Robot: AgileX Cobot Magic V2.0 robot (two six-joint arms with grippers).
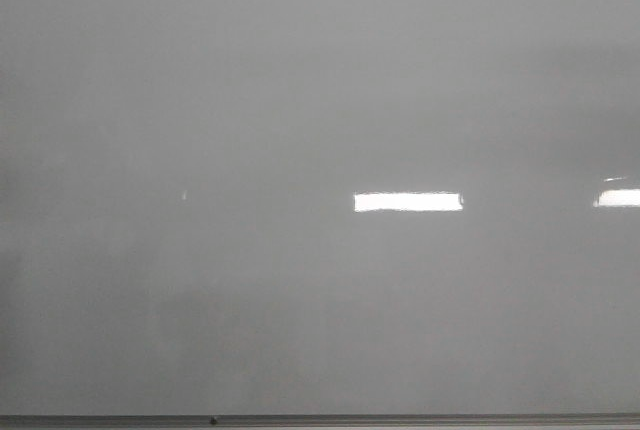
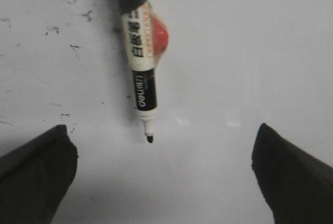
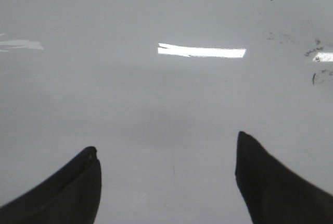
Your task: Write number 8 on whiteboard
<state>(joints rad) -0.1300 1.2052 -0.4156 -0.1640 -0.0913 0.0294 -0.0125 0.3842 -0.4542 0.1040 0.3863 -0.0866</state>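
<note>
In the front view the whiteboard (image 1: 250, 100) fills nearly the whole picture as a smooth pale grey surface. A bright rectangular light reflection (image 1: 408, 202) sits right of the middle, and part of another shows at the right edge. A thin grey edge strip (image 1: 400, 419) runs along the near side. No drawn line shows anywhere on the board here, and neither arm is in this view.

In the left wrist view the left gripper (image 2: 162, 174) has its two dark fingers (image 2: 34, 174) spread wide apart with nothing between them, so it is released. A marker (image 2: 140, 62) lies on the white surface beyond the fingers, clear of both. Its cap is off, and the bare black tip points toward the gap between the fingers. The barrel is black and white with printed lettering, and a red round patch shows just beside it. Small black specks and smudges mark the surface on one side of the marker.

In the right wrist view the right gripper (image 3: 166, 179) is likewise spread open and empty above the glossy board (image 3: 156, 104). A few faint dark smudges (image 3: 315, 65) show off to one side.
</note>
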